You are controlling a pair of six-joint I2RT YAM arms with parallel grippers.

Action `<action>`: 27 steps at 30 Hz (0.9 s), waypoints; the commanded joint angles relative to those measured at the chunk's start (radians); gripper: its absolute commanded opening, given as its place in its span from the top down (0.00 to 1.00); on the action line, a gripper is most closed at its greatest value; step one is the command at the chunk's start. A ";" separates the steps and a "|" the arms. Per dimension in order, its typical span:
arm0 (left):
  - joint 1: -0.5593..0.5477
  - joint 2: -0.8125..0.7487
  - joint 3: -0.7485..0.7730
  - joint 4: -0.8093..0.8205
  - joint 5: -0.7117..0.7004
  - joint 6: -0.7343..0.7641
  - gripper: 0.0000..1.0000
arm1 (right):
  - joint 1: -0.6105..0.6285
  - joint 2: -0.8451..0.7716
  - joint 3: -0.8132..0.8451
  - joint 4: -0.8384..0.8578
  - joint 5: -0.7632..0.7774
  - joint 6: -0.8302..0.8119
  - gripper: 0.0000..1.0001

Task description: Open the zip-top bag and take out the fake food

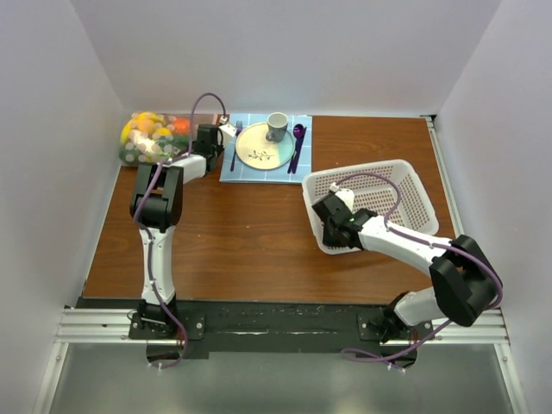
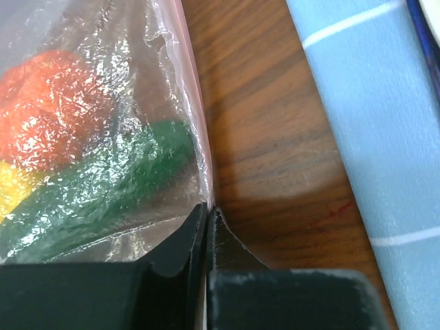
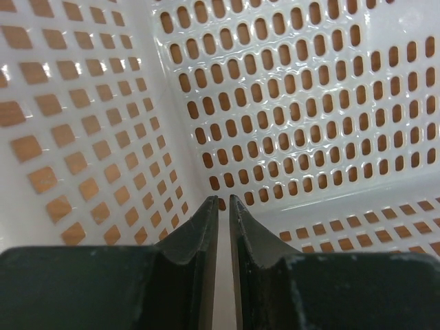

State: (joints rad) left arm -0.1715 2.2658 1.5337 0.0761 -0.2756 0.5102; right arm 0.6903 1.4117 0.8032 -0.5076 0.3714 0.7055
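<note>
The zip-top bag (image 1: 153, 140) lies at the table's far left corner, clear and crinkly, with the fake food inside. In the left wrist view the bag (image 2: 148, 62) shows an orange piece (image 2: 62, 103), a green cucumber (image 2: 103, 185) and a yellow piece (image 2: 12, 189). My left gripper (image 1: 205, 131) (image 2: 208, 208) is shut on the bag's pinkish right edge. My right gripper (image 1: 328, 216) (image 3: 223, 199) is at the near left corner of the white perforated basket (image 1: 405, 185), its jaws closed inside the basket.
A blue placemat (image 1: 306, 159) (image 2: 385, 137) lies right of the bag with a plate (image 1: 263, 147), a cup (image 1: 277, 126) and purple cutlery (image 1: 297, 138). White walls close in the left, back and right. Bare wood lies between the arms.
</note>
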 commanded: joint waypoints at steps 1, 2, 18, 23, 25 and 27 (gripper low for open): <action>0.004 -0.028 -0.053 -0.075 -0.005 0.002 1.00 | 0.078 -0.010 -0.012 0.012 -0.034 0.055 0.85; 0.006 -0.054 -0.056 -0.113 -0.007 -0.002 1.00 | 0.095 -0.004 -0.010 0.014 -0.037 0.060 0.87; 0.036 -0.560 -0.106 -0.538 0.280 0.022 1.00 | 0.388 0.018 0.119 -0.020 0.073 0.005 0.72; 0.087 -0.724 -0.104 -0.712 0.415 0.076 1.00 | 0.390 -0.042 0.227 0.171 0.129 -0.334 0.44; 0.110 -0.799 -0.115 -0.749 0.447 0.102 1.00 | 0.388 -0.049 0.249 0.269 0.089 -0.511 0.31; 0.121 -0.845 -0.119 -0.803 0.489 0.140 1.00 | 0.391 -0.054 0.269 0.423 0.046 -0.621 0.28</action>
State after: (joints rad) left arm -0.0799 1.5372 1.4311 -0.5758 0.0872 0.5659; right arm 1.0748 1.4063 0.9909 -0.4042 0.4469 0.4259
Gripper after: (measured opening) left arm 0.018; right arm 0.679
